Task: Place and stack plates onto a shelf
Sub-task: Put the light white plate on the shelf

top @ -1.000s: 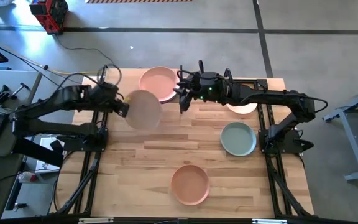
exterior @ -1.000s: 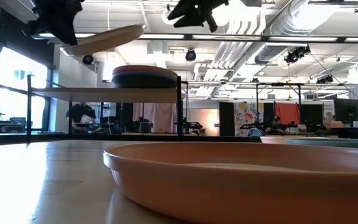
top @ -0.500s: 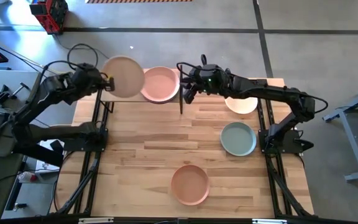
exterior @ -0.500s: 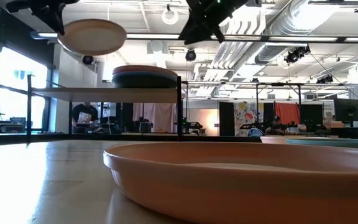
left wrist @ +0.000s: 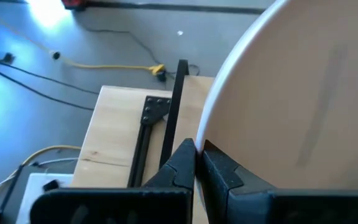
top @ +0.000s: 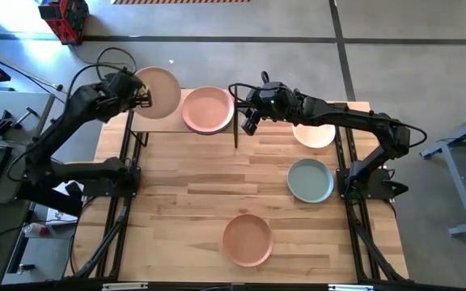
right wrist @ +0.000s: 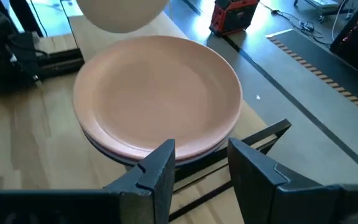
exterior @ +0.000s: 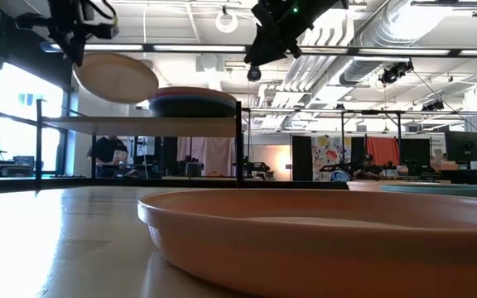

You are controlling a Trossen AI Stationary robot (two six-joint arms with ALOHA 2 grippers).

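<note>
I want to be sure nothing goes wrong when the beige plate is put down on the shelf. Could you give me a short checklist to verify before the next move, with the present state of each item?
1. Left gripper shut on the beige plate rim: ok.
2. Beige plate over the free half of the shelf, beside the plate stack: ok.
3. Plate level before lowering: not ok, it hangs tilted in the low view.
4. Plate clear of the stack's pink top plate: ok, a gap shows from above.
5. Right gripper open, holding nothing, by the stack: ok.
6. Shelf surface under the plate free: ok, the low view shows it empty.
</note>
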